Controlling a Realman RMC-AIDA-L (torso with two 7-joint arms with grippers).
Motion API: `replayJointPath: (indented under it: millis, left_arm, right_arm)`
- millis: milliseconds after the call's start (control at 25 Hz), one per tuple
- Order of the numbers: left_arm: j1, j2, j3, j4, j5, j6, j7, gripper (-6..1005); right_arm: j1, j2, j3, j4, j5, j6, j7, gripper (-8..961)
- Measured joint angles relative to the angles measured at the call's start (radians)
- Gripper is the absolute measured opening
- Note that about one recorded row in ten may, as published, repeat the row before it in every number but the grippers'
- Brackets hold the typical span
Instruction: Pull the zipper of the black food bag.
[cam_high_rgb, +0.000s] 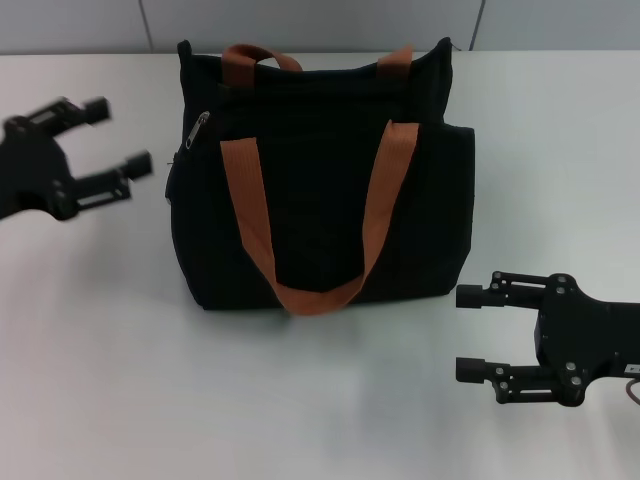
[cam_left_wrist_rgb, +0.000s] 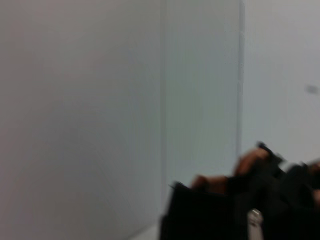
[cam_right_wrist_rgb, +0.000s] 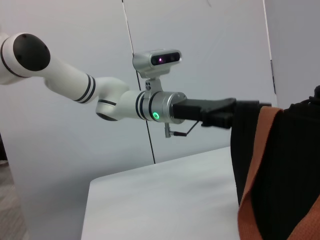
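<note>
The black food bag (cam_high_rgb: 320, 180) stands upright in the middle of the white table, with two orange-brown strap handles (cam_high_rgb: 320, 220). The silver zipper pull (cam_high_rgb: 195, 130) hangs at the bag's upper left corner; it also shows in the left wrist view (cam_left_wrist_rgb: 255, 222). My left gripper (cam_high_rgb: 118, 135) is open and empty, in the air just left of the bag, level with the zipper pull. My right gripper (cam_high_rgb: 472, 333) is open and empty, low over the table at the bag's front right. The right wrist view shows the bag's side (cam_right_wrist_rgb: 285, 170) and the left arm beyond it.
The white table (cam_high_rgb: 320, 400) spreads all round the bag. A grey panelled wall (cam_high_rgb: 300, 20) runs along the table's far edge. The left arm (cam_right_wrist_rgb: 100, 95) reaches in above the table left of the bag.
</note>
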Motion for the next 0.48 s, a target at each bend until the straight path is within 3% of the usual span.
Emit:
replayJointPath:
  millis: [160, 360, 480]
  left_arm:
    - [-0.034, -0.01, 0.03, 0.001, 0.077, -0.006, 0.0, 834]
    - [-0.062, -0.048, 0.037, 0.015, 0.103, -0.105, 0.016, 835]
    - [-0.067, -0.055, 0.03, 0.021, 0.101, -0.124, 0.029, 835]
  right_arm:
    - [0.0, 0.0, 0.004, 0.0, 0.0, 0.001, 0.005, 722]
    - [0.0, 0.0, 0.005, 0.0, 0.0, 0.002, 0.008, 719]
    - [0.0, 0.0, 0.005, 0.0, 0.0, 0.002, 0.009, 717]
